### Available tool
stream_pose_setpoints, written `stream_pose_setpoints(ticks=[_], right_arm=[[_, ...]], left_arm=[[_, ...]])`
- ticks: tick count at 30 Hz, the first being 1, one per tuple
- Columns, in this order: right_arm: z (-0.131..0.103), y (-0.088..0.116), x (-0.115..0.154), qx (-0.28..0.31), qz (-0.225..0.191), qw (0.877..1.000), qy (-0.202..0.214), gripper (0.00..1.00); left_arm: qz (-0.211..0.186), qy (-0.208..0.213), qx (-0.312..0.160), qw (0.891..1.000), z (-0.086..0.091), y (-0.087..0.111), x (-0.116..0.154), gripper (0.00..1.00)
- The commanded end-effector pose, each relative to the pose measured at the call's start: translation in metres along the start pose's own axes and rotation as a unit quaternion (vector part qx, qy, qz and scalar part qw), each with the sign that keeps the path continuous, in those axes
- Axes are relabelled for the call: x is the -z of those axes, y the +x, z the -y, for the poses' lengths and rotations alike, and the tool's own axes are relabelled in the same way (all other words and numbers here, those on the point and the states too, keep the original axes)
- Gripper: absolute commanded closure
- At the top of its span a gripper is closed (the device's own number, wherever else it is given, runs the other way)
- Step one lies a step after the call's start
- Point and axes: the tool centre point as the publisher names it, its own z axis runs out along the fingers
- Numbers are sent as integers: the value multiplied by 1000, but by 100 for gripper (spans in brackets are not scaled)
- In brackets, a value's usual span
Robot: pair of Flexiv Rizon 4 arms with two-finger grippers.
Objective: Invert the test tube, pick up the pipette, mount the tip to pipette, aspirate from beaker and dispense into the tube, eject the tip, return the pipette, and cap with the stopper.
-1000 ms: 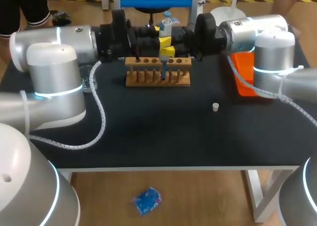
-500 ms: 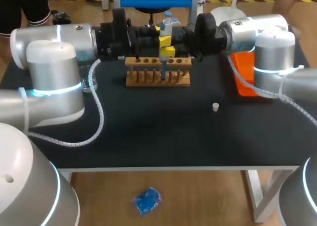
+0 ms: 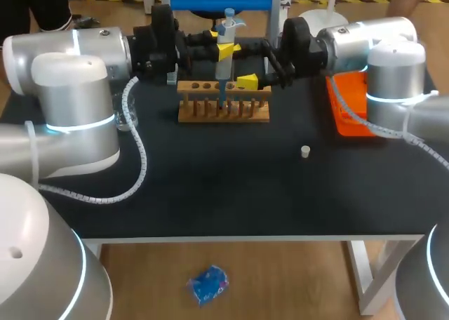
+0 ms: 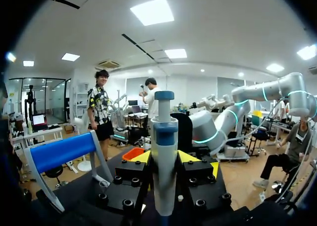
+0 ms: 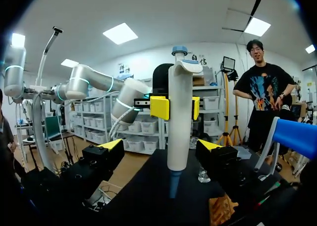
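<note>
The grey and blue pipette point(image 3: 224, 43) stands upright over the wooden tube rack point(image 3: 223, 102), its lower end hanging in the air. My left gripper point(image 3: 224, 51) is shut on the pipette's body. In the left wrist view the pipette point(image 4: 164, 166) is pinched between the left gripper point(image 4: 164, 159). My right gripper point(image 3: 245, 71) is open on the pipette's other side. In the right wrist view the pipette point(image 5: 179, 122) stands in the wide gap of the right gripper point(image 5: 161, 149), touching neither finger. A small white stopper point(image 3: 305, 151) lies on the mat.
An orange bin point(image 3: 347, 109) sits at the table's right edge under my right arm. A clear glass beaker point(image 3: 124, 116) stands at the left beside my left arm. The black mat point(image 3: 231, 187) spreads in front of the rack.
My right gripper has opened and let go of the pipette. The left gripper keeps its hold, and the pipette has shifted up and slightly left.
</note>
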Motion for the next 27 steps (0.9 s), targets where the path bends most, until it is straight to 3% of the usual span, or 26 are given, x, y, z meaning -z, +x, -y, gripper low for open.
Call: stream_pose_setpoints(ticks=[1, 13, 20, 27], right_arm=[[-11, 19, 17, 2, 47, 999, 22, 0], [-28, 22, 63, 13, 164, 984, 74, 0], [-25, 21, 82, 4, 199, 977, 80, 0], [-21, 13, 106, -28, 277, 954, 112, 0]], left_arm=[[38, 2, 10, 999, 6, 0, 7, 100], [147, -30, 28, 988, 5, -32, 23, 100], [200, -38, 31, 979, 3, -61, 29, 100], [236, -75, 33, 968, 0, -92, 24, 100]])
